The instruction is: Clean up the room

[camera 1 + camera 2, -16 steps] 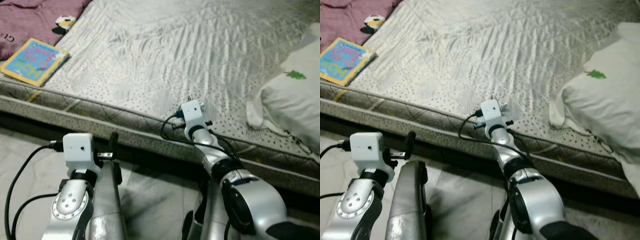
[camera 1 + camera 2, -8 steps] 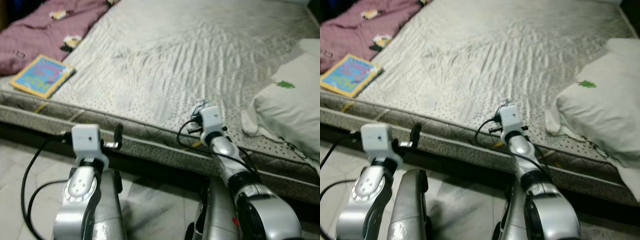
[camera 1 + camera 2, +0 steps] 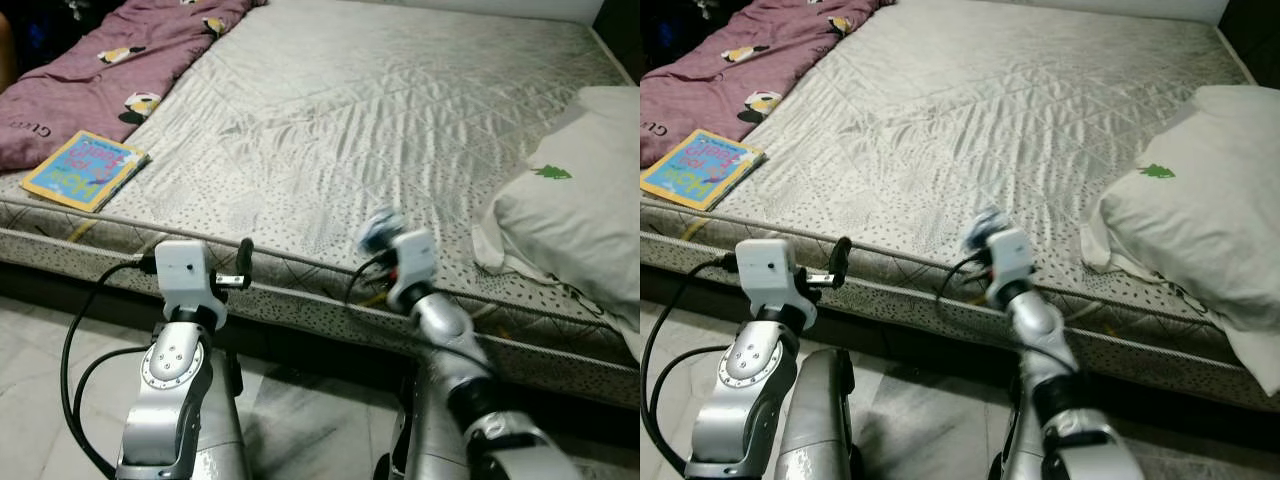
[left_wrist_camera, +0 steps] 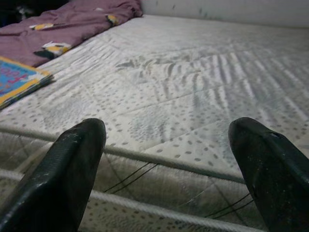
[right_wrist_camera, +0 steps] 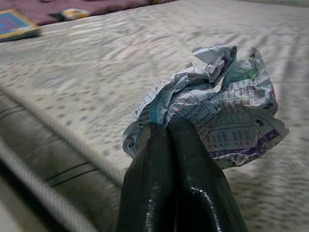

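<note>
A crumpled ball of printed paper [image 5: 212, 106] is pinched in my right gripper [image 5: 169, 145], whose two black fingers are pressed together on its lower edge. In the eye views the paper ball [image 3: 377, 229] looks blurred, held just above the near edge of the mattress [image 3: 400, 110]. My left gripper [image 4: 169, 130] is open with nothing between its fingers. It hovers in front of the mattress side, and one black finger [image 3: 244, 259] sticks up beside the wrist camera.
A colourful book [image 3: 85, 168] lies near the mattress's front left corner, beside a purple blanket [image 3: 100, 60]. A white pillow [image 3: 580, 210] rests at the right. Tiled floor [image 3: 40, 340] runs along the bed's near side.
The camera has tilted up and shows more of the bed. My right gripper, shut on the paper ball, has lifted slightly off the mattress edge and is blurred. The left gripper stays open.
</note>
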Tool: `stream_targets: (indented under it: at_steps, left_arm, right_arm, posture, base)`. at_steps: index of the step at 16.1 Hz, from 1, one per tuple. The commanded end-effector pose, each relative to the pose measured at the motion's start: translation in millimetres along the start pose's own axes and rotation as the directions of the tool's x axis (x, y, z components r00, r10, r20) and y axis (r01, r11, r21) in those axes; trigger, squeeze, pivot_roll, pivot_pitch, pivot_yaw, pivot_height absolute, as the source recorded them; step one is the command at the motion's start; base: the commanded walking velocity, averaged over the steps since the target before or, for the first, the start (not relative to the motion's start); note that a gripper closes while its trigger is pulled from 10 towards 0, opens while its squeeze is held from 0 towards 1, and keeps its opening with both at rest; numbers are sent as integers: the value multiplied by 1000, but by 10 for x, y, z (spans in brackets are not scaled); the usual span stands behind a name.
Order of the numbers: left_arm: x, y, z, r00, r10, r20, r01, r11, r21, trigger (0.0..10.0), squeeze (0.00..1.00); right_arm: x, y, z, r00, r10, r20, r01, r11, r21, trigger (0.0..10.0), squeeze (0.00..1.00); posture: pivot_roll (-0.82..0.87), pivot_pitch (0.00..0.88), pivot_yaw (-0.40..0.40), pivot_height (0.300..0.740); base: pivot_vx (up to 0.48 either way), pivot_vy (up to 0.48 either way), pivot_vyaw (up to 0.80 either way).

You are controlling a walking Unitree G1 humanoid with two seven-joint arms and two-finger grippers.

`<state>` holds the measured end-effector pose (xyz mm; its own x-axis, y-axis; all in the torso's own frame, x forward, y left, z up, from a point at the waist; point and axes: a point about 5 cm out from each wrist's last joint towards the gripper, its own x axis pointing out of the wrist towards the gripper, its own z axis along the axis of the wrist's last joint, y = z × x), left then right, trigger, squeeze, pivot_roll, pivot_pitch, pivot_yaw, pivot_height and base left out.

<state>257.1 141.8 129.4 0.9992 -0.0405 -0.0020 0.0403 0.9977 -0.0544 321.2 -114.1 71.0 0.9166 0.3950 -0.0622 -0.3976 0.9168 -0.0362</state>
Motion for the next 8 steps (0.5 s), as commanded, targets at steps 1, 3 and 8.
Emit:
stream_targets:
  at_steps: [1, 3, 8]
  left_arm:
    - [6, 3, -12, 1000, -2, -1, 2, 1000, -2, 10000, 0]
    - [-14, 18, -39, 1000, 6, -8, -6, 1000, -8, 10000, 0]
    - [-36, 45, -131, 999, 9, -31, -9, 1000, -11, 10000, 0]
  right_arm:
    - [25, 50, 76, 999, 31, 27, -30, 999, -11, 0, 0]
    - [-40, 109, 121, 997, 41, 67, -45, 998, 51, 0, 0]
    - [-244, 17, 245, 993, -26, 112, 8, 988, 152, 0, 0]
  posture:
    - [53, 0, -17, 495]
    - [50, 0, -13, 495]
    - [20, 0, 13, 495]
  base:
    - [0, 0, 0]
    - [0, 0, 0]
    - [0, 0, 0]
